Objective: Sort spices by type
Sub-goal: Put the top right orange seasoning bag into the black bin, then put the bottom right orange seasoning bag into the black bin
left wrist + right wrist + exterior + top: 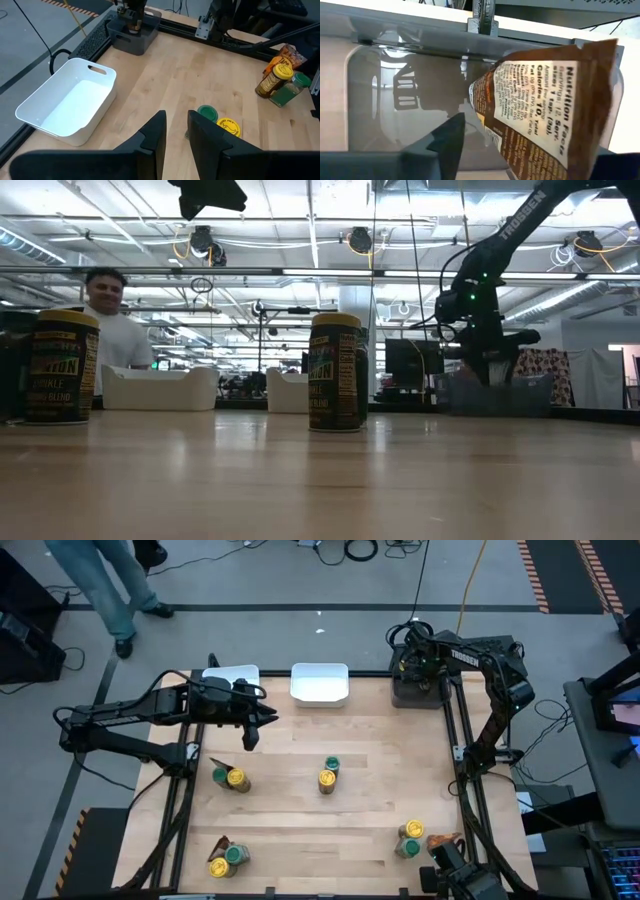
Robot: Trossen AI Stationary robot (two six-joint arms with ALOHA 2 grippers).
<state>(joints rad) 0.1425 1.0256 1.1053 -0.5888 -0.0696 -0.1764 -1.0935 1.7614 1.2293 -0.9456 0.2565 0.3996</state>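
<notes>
My right gripper (418, 670) points down into a dark grey bin (420, 692) at the table's far right corner, its fingers apart. A brown-orange spice packet (545, 105) with a nutrition label stands tilted inside that bin, right in front of the fingers. My left gripper (175, 135) hangs above the table's far left part, with a narrow gap between its fingers and nothing in it. Yellow-lidded and green-lidded jars stand in pairs on the table: left (232, 779), middle (328, 775), near left (228, 860) and near right (410, 838). My right gripper has one finger (447, 142) standing clear of the packet. The packet's lower part (540, 160) hides the other finger, so I cannot tell whether the gripper touches it. The packet leans inside the bin, label side toward the wrist camera.
Two white trays (232, 675) (320, 683) sit at the far edge, left of the grey bin. More packets lie by the jar pairs at near left (222, 843) and near right (447, 840). A person (110, 320) stands beyond the far edge. Bare wood lies between the jar groups.
</notes>
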